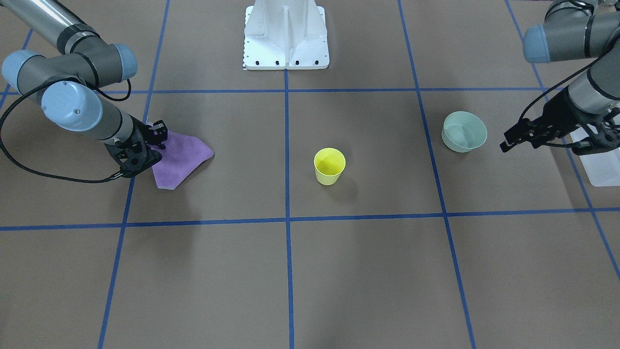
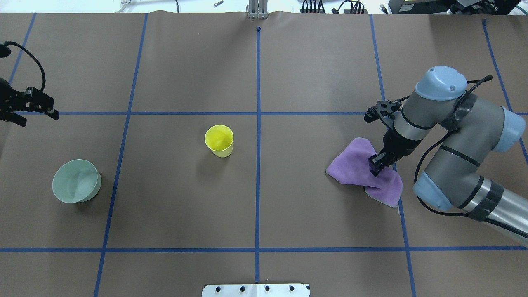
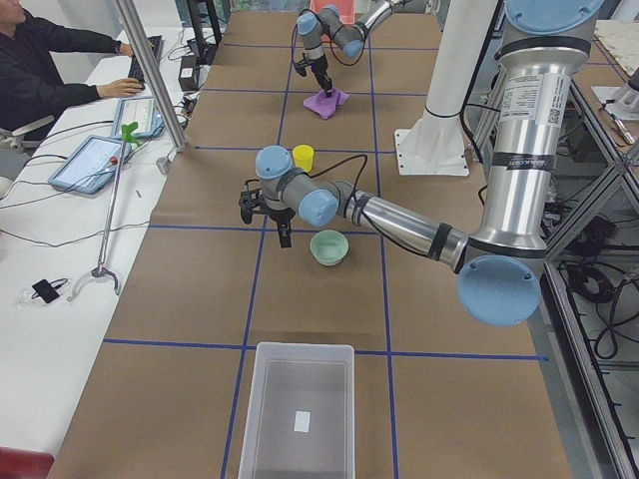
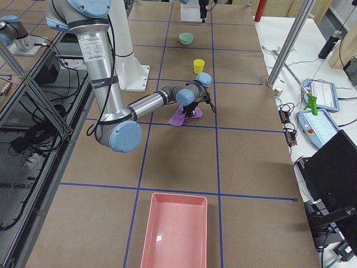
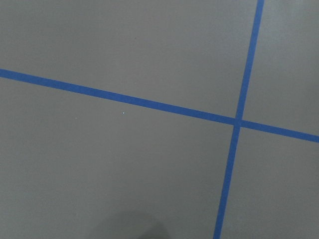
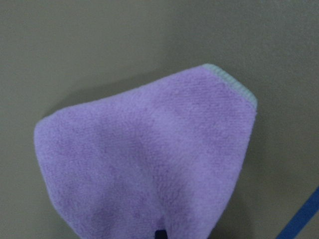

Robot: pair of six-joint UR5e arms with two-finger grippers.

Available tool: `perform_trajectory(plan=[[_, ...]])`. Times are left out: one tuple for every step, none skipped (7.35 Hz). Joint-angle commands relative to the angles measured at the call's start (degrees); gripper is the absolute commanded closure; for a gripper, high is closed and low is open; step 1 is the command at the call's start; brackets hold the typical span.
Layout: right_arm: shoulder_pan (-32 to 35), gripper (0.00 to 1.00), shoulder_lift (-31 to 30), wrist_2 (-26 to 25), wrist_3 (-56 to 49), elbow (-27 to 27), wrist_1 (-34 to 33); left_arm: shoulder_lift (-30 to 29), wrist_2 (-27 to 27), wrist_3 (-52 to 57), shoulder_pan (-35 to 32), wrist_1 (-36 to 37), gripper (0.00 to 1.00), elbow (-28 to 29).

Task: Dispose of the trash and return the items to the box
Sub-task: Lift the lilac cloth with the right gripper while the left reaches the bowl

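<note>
The yellow cup [image 1: 329, 166] stands upright near the table's middle and also shows in the overhead view [image 2: 219, 140]. The pale green bowl [image 1: 464, 131] stands upright toward the robot's left, also in the overhead view [image 2: 76, 181]. My left gripper [image 1: 508, 140] is open and empty above the table beside the bowl, not touching it. The frosted white box [image 3: 300, 389] is empty at the table's left end; its corner shows in the front-facing view [image 1: 600, 165]. My right gripper [image 2: 376, 165] is down on a purple cloth [image 2: 354, 165] and closing on it.
A pink tray [image 4: 175, 231] lies empty at the table's right end. The white robot base [image 1: 286, 36] stands at mid-table on the robot's side. Blue tape lines cross the brown table. An operator [image 3: 50, 70] sits at a side desk.
</note>
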Motion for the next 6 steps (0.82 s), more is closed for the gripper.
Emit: perform_trajectory(plan=[[0.1,1.00,0.4,0.7,9.2,2.1,3.5,1.6,0.0,6.9,-0.4,-0.2,0.08,2.6],[0.3,1.00,0.3,0.7,9.4,5.0,2.9,2.6,0.0,6.9,-0.3,-0.3,0.03,2.6],[2.6,1.00,0.0,0.8,9.5,5.8,2.3,3.7,0.0,6.8,-0.1,-1.2,0.02,2.5],[5.7,1.00,-0.1,1.0,9.5,6.4,1.0,5.4,-0.1,6.5,0.2,-5.7,0.02,3.4],[10.6,1.00,-0.3,3.3,9.3,7.8,-1.3,6.2,-0.1,6.2,1.1,-10.9,0.02,5.8],[14.8,1.00,-1.3,4.9,8.8,9.5,-1.8,6.2,0.0,3.5,2.9,-14.0,0.02,7.5]])
